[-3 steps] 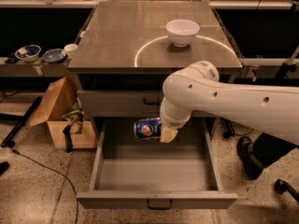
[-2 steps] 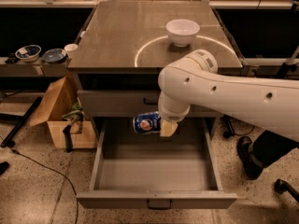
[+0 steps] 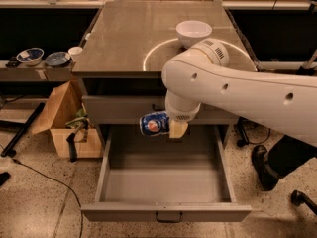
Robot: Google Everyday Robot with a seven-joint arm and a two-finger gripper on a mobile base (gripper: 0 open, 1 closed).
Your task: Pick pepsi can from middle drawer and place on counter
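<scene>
The counter (image 3: 129, 43) fills the upper half of the view, a broad dull-metal top with a pale arc drawn on it. Most of it is bare, which leaves plenty of room for setting something down. The white arm (image 3: 247, 98) reaches in from the right and bends down over the counter's front edge, because what it carries hangs below that edge. Beneath it, the middle drawer (image 3: 166, 182) is pulled fully out with its grey floor bare, so nothing is left in it to fetch. A white bowl (image 3: 193, 32) sits on the counter at the far side of the arc, partly behind the arm's elbow.

The gripper (image 3: 172, 128) hangs in front of the shut drawer (image 3: 124, 110) above, over the rear of the open one. It is closed on the pepsi can (image 3: 154, 124), one tan pad showing at the can's right side. The can lies on its side in mid-air, clear of the drawer and below counter height. It is small and dark blue, with its round red-white-blue logo facing the camera.
</scene>
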